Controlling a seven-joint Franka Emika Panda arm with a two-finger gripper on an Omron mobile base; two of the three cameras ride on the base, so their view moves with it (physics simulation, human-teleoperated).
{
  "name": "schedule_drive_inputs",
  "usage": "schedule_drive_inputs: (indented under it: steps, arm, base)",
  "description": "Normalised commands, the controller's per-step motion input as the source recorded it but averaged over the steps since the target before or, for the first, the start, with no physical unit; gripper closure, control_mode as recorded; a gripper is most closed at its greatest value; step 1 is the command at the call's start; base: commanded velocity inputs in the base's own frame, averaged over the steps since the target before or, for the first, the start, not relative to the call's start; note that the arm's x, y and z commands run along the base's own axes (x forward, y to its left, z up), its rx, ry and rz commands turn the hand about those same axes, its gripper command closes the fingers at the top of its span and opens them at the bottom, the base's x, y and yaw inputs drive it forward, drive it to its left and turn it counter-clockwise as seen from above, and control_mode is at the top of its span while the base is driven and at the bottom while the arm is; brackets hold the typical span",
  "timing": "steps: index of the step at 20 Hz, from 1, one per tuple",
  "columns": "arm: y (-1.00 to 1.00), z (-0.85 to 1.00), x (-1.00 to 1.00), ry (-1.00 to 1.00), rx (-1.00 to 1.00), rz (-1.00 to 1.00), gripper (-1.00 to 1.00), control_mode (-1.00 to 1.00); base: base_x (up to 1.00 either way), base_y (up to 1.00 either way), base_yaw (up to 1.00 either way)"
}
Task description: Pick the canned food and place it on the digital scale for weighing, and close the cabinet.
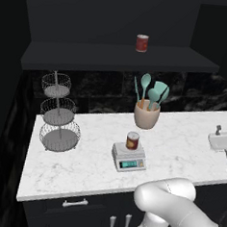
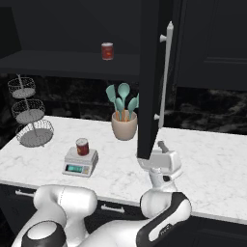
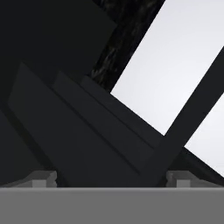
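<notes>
While the white arm is raised at the right end of the counter, the gripper (image 2: pixel 155 155) is seen in the right base view directly beneath the bottom edge of an open cabinet door (image 2: pixel 150 82), and whether it touches that edge cannot be told. In the hand view the two finger tips (image 3: pixel 43 178) are set far apart at the lower corners, with the dark panelled door face (image 3: pixel 83 131) between them (nothing is clamped, so the jaws are recorded as wide).

The black upper cabinet (image 2: pixel 212 38) is noted above the gripper; its door stands swung out edge-on, and the long silver bar handle (image 2: pixel 166 72) is seen above the gripper.

The canned food (image 2: pixel 82 146), a dark-red tin with an orange-yellow patch, is found upright on the top plate of the digital scale (image 2: pixel 80 162), well to the left of the gripper and apart from it. The teal display of the scale (image 1: pixel 128 163) faces the front edge of the white marble counter (image 1: pixel 180 149).

A second, brighter red tin (image 2: pixel 107 50) is recorded on the open cabinet shelf (image 1: pixel 115 55), above and left of the gripper. A beige utensil crock (image 2: pixel 124 126) holding teal spatulas and spoons is placed just left of the gripper, behind the scale. A three-tier wire basket stand (image 1: pixel 60 113) is noted at the far left.
</notes>
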Motion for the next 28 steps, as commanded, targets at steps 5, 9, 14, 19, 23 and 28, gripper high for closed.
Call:
schedule_drive_inputs:
  steps: [5,9,14,19,23,28]
  arm:
    - [-0.52,0.00,0.00,0.05,0.01,-0.17,-1.00,-1.00]
    - [-0.56,0.00,0.00,0.06,0.00,-0.15,-1.00,-1.00]
    - [-0.50,0.00,0.00,0.13,0.00,-0.16,-1.00,-1.00]
    - [-0.53,0.03,0.04,0.19,0.02,-0.14,-1.00,-1.00]
    - [-0.11,0.65,-0.02,-0.16,0.04,-0.07,-1.00,-1.00]
    - [-0.04,0.72,-0.02,-0.22,0.04,-0.03,-1.00,-1.00]
  base:
    - [0.00,0.00,0.00]
    - [0.00,0.00,0.00]
    - [0.00,0.00,0.00]
    - [0.00,0.00,0.00]
    - [0.00,0.00,0.00]
    - [0.00,0.00,0.00]
